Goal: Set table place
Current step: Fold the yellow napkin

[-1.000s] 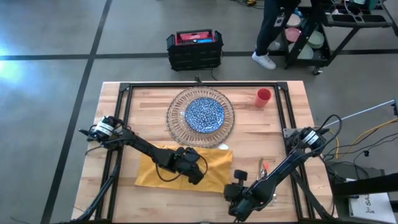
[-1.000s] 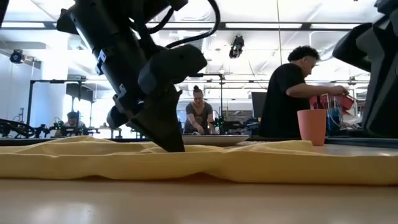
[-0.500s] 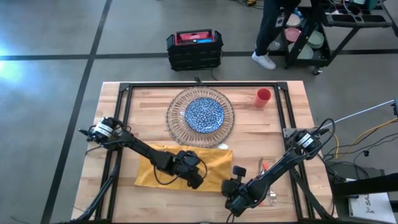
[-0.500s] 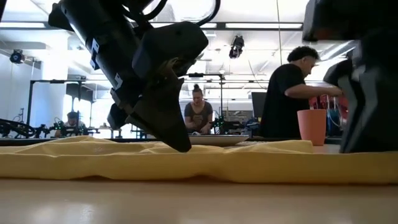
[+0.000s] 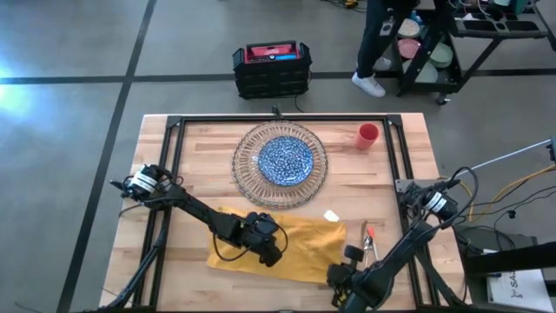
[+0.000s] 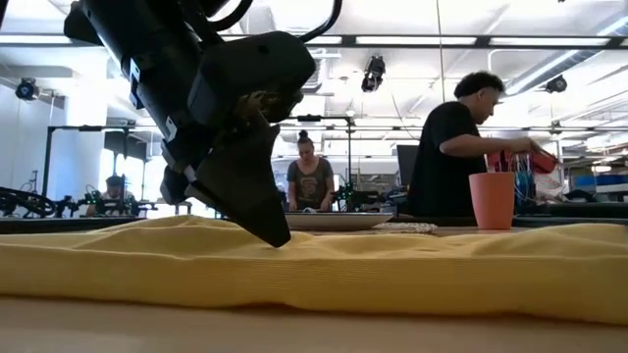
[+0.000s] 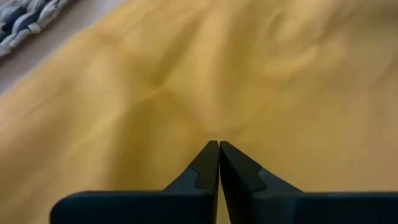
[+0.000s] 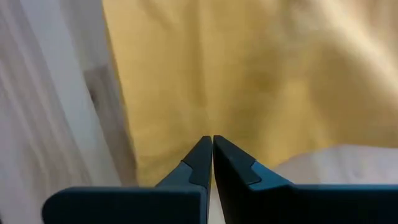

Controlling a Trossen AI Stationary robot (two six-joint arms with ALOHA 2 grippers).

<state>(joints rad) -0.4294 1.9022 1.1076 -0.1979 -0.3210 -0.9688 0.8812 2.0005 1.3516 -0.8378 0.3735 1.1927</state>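
Observation:
The yellow napkin (image 5: pixel 287 252) lies flat on the table (image 5: pixel 200 139), near its front edge. My left gripper (image 5: pixel 271 254) is shut, its tips down on the napkin's middle (image 6: pixel 278 241). My right gripper (image 5: pixel 337 278) is shut by the napkin's near right corner (image 8: pixel 186 81). The blue-patterned plate (image 5: pixel 285 159) sits on the clear ribbed charger (image 5: pixel 248 178) at the far middle. The red cup (image 5: pixel 368 136) stands to the charger's right. Orange-handled cutlery (image 5: pixel 369 238) lies right of the napkin. My left gripper presses its shut fingertips (image 7: pixel 217 149) down on the napkin's middle (image 7: pixel 211 118), slanting down from the table's left; no cloth shows between the fingers, and the napkin lies on the table. My right gripper's shut tips (image 8: pixel 210 144) point at the napkin near its edge; I cannot tell whether they touch.
Black frame rails (image 5: pixel 174 174) run along the table's left, right and far sides. A small white scrap (image 5: pixel 331 215) lies at the napkin's far right corner. Beyond the table stand a black crate (image 5: pixel 272 68), a cart and people.
The napkin has slid toward the table's right edge and a little toward the near edge, staying flat. My right gripper has gone the same way, right and nearer, leaving the low view. My left gripper has shifted slightly toward the near edge with its tips on the cloth.

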